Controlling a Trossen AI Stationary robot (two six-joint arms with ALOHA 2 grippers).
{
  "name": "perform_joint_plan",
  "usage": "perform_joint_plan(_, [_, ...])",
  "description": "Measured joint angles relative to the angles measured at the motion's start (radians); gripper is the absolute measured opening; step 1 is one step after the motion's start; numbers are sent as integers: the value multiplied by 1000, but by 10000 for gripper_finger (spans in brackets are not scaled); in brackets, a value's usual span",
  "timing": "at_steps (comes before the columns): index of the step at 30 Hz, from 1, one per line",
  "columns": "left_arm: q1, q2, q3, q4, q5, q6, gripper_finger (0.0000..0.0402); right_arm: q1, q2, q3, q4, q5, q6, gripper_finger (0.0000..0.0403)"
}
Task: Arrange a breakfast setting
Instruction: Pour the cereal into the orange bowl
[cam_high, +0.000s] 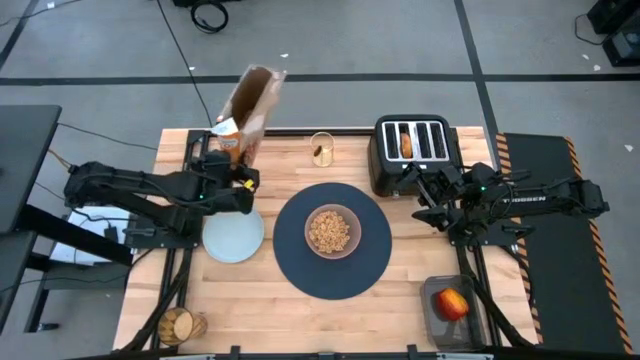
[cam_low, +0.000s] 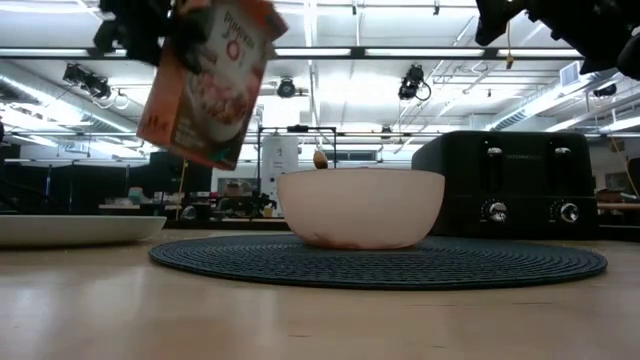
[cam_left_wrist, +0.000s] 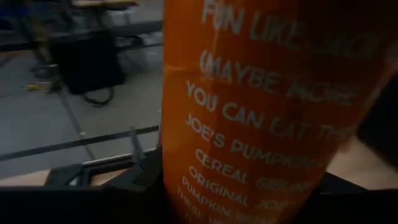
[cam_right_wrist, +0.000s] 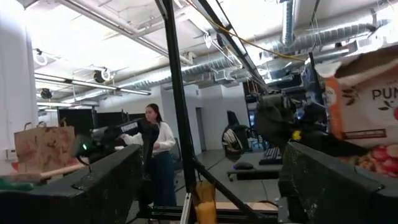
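cereal box (cam_high: 250, 112) tilted in left claw (cam_high: 240, 178)

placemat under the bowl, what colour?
Dark navy placemat, with a ribbed woven look; the high view shows it best.

Open tabletop along the near edge between tumbler (cam_high: 180, 325) and apple (cam_high: 452, 303); far side crowded by raised cereal box (cam_high: 248, 112), toaster (cam_high: 412, 152).
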Motion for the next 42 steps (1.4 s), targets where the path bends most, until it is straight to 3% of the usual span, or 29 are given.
perform_joint_plan(10, [170,3,-275,191,-47,-202,201,22,0,0,-62,3,38,387])
perform_joint_plan(22, [300,3,-413,206,-21,-320,201,111,10,0,-169,15,29,387])
perform_joint_plan(30, [342,3,-514,216,-32,-510,201,263,84,0,-273,144,-29,387])
perform_joint_plan(35, [340,2,-519,209,-23,-487,214,377,149,0,-287,237,-47,387])
perform_joint_plan(42, [341,-49,-493,111,25,-454,265,477,170,0,-285,357,-43,381])
